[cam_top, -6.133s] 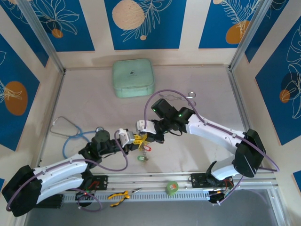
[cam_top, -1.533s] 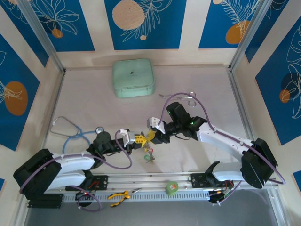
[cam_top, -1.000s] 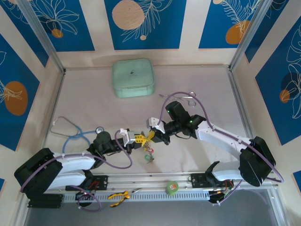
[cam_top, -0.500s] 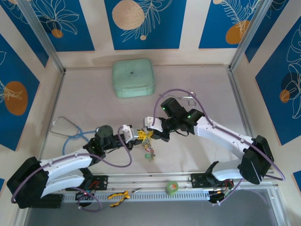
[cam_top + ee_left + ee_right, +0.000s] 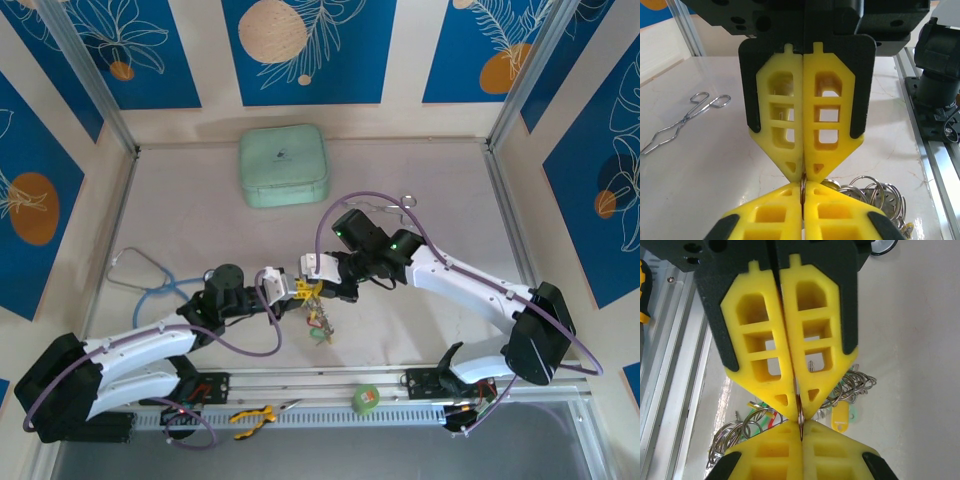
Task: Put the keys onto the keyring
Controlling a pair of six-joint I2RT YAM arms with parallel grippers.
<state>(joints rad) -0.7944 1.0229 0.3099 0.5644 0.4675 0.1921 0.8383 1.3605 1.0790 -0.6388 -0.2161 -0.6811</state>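
Keys [image 5: 318,322] hang in a loose silvery bunch just below the spot where the two claws meet, over the table [image 5: 200,220] ahead of the arm bases. A green tag [image 5: 320,336] dangles lowest. From the right wrist the bunch reads as a tangle of small wire rings [image 5: 736,432], with a yellow tag [image 5: 839,416] among them. The keyring [image 5: 800,421] shows edge-on there, a thin brassy strip between yellow fingertips.

The left claw [image 5: 288,294] and right claw [image 5: 312,286] point at each other, tip to tip. Each has its jaws pressed together, and the thin edge of the keyring is pinched in both. The rest of the keyring is hidden behind the fingers, so its full shape cannot be told.

The table is pale and glossy, faintly veined like marble. Forceps [image 5: 685,117] lie flat on it beyond the claws. A stethoscope [image 5: 150,285] with blue tubing lies at the left, and a mint case [image 5: 284,165] sits near the back wall. Along the near edge runs a metal rail [image 5: 400,385], with a green tape roll [image 5: 366,398] and yellow-handled pliers [image 5: 252,415] beside it. The walls [image 5: 300,50] are cream with blue panels bearing orange discs and white leaf outlines.
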